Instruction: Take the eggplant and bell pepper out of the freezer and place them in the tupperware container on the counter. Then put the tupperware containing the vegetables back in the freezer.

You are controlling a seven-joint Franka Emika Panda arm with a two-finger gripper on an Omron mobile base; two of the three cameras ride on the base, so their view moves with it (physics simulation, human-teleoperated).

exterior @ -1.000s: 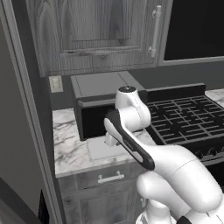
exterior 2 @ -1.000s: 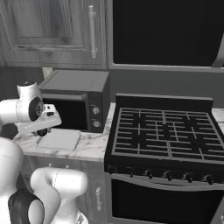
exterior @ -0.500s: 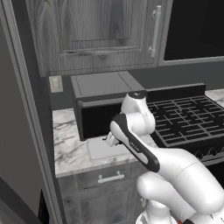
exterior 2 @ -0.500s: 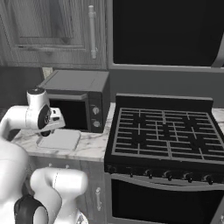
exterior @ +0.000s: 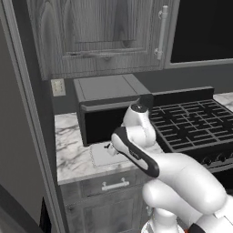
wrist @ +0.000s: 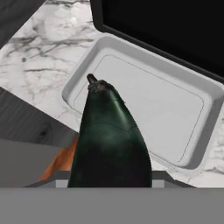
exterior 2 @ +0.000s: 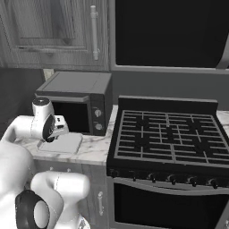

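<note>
Jaws clamp eggplant (wrist: 109, 140) above tupperware container (wrist: 192, 105) on marble counter (wrist: 39, 57), microwave (exterior 2: 80, 100) behind.

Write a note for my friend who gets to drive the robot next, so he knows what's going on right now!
Gripper: shut on the eggplant, which hangs over the tupperware container.
Tupperware container: nothing in it, on the counter right in front of the microwave.
Bell pepper and freezer: cannot say from these views.
Done: the eggplant has been brought to the container.
Left: lower and release the eggplant into the container, fetch the bell pepper and add it, then carry the filled container to the freezer.
</note>
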